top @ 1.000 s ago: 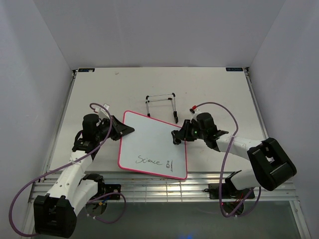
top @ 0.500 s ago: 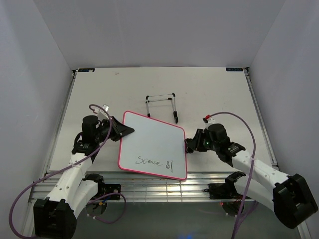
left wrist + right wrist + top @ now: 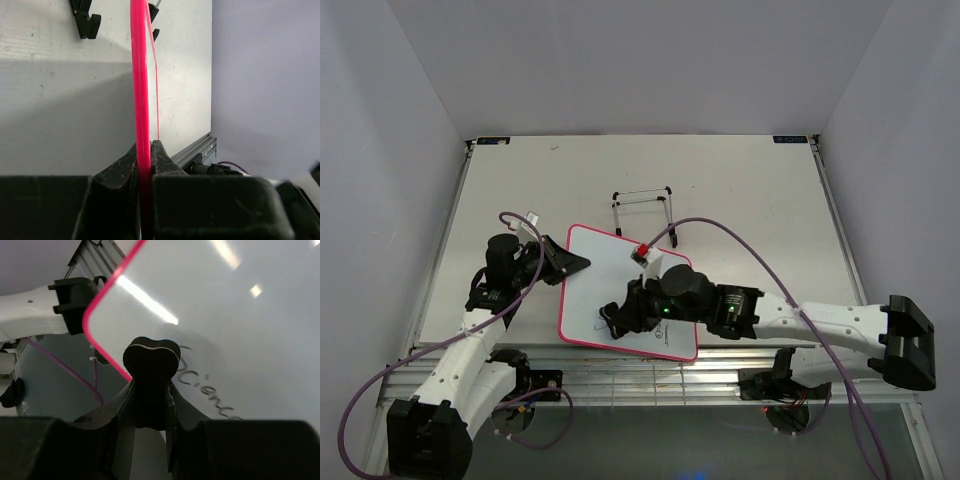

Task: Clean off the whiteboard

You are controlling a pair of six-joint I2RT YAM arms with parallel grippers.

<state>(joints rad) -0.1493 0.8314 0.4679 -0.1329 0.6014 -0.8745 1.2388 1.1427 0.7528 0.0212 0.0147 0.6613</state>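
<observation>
Top: whiteboard (image 3: pixel 620 275) is held tilted above table (image 3: pixel 750 190), near the front edge. Left gripper (image 3: pixel 578 262) is at its upper-left edge. Right gripper (image 3: pixel 610 318) is over the board's lower-left area.
Left wrist: jaws pinched on the board's pink frame (image 3: pixel 140 75), seen edge-on.
Right wrist: jaws clamped on black eraser (image 3: pixel 151 357), by the board's corner, just left of the handwriting (image 3: pixel 207 390). Contact unclear.

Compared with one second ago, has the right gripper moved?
Yes. The right gripper went left and nearer, from the whiteboard's right edge to over the writing by its near left corner.
</observation>
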